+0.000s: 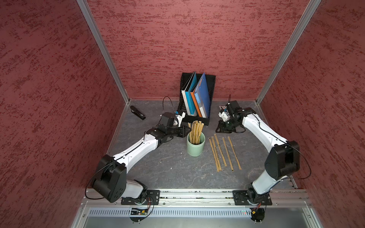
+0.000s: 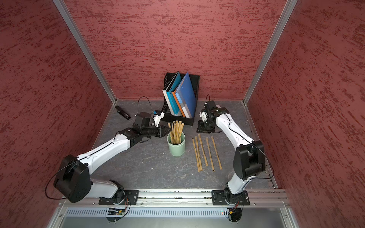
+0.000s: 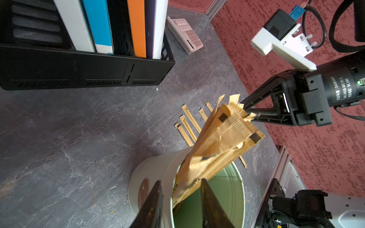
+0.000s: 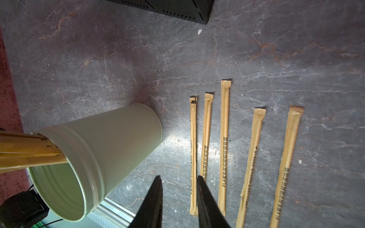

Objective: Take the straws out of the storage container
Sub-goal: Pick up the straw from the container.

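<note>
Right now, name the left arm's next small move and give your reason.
Probably close the left gripper on the straws between its fingers, then lift. The fingers straddle part of the bundle just above the rim of the storage container yet stand apart, and five loose straws already lie on the table.

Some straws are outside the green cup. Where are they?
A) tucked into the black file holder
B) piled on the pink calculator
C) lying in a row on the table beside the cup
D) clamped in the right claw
C: the loose straws lie side by side, flat on the table, right next to the cup.
</note>
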`<state>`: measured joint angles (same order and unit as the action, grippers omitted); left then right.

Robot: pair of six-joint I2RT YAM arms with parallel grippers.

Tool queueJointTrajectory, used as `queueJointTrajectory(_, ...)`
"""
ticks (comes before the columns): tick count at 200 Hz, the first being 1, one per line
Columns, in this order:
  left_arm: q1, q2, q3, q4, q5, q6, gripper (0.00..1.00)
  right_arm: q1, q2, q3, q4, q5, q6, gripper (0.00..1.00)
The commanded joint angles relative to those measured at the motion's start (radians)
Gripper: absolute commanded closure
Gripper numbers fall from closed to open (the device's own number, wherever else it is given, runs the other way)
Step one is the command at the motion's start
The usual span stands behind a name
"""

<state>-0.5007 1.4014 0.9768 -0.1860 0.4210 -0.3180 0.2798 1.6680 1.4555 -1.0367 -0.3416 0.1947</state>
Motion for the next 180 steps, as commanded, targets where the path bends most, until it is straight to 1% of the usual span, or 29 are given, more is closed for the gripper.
queueJointTrajectory(1,-0.006,0.010,0.029,0.021,0.010,0.014,0.73,0.003,0.007,-0.004,0.017,-0.013,0.005,0.73)
queueJointTrajectory(37,-0.007,0.013,0.031,0.024,0.010,0.015,0.86,0.003,0.010,-0.005,0.016,-0.013,0.004,0.73)
queueJointTrajectory(54,-0.007,0.014,0.031,0.026,0.011,0.014,0.87,0.003,0.005,-0.006,0.015,-0.014,0.003,0.73)
queueJointTrajectory(70,-0.009,0.017,0.033,0.029,0.012,0.013,0.90,0.003,0.002,-0.004,0.012,-0.013,0.002,0.73)
queueJointTrajectory(148,-0.010,-0.030,0.054,-0.007,-0.004,0.023,0.92,0.003,-0.003,-0.011,0.019,-0.020,0.003,0.73)
queueJointTrajectory(180,-0.010,-0.066,0.077,-0.063,-0.023,0.047,0.92,0.002,-0.011,-0.014,0.028,-0.029,0.008,0.73)
